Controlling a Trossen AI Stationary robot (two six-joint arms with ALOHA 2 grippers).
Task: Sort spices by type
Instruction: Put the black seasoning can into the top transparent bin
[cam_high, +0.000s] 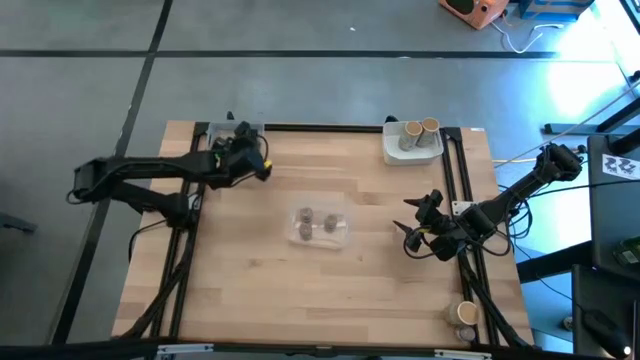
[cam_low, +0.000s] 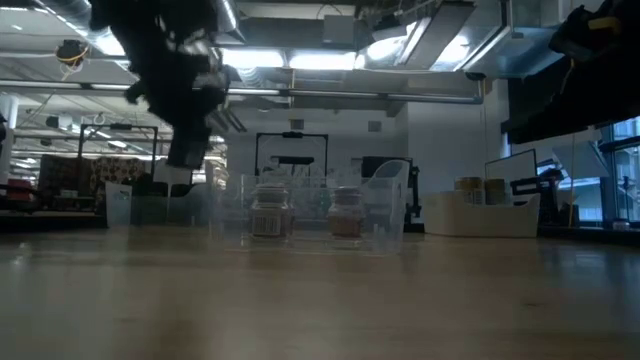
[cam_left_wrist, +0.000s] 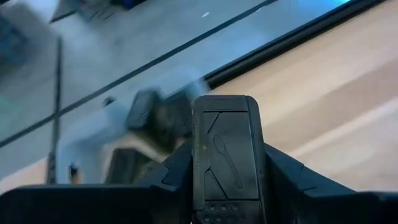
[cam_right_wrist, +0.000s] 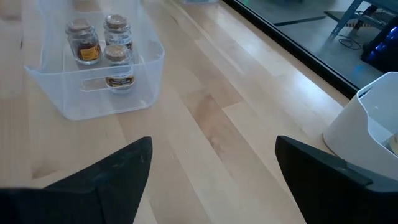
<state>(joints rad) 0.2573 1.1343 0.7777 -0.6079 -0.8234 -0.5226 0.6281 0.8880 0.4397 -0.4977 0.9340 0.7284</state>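
You won't find any text you can read here. The small jars (cam_right_wrist: 102, 46) in the clear tray (cam_right_wrist: 143, 74) on the counter (cam_right_wrist: 205, 124) carry labels with dark bands, but the lettering is too small to make out. The black lid of the spice container in the left claw bears a moulded spoon outline and no readable letters. The black-and-white pattern on the dark surface (cam_high: 622, 165) at the right edge of the high view shows no legible words
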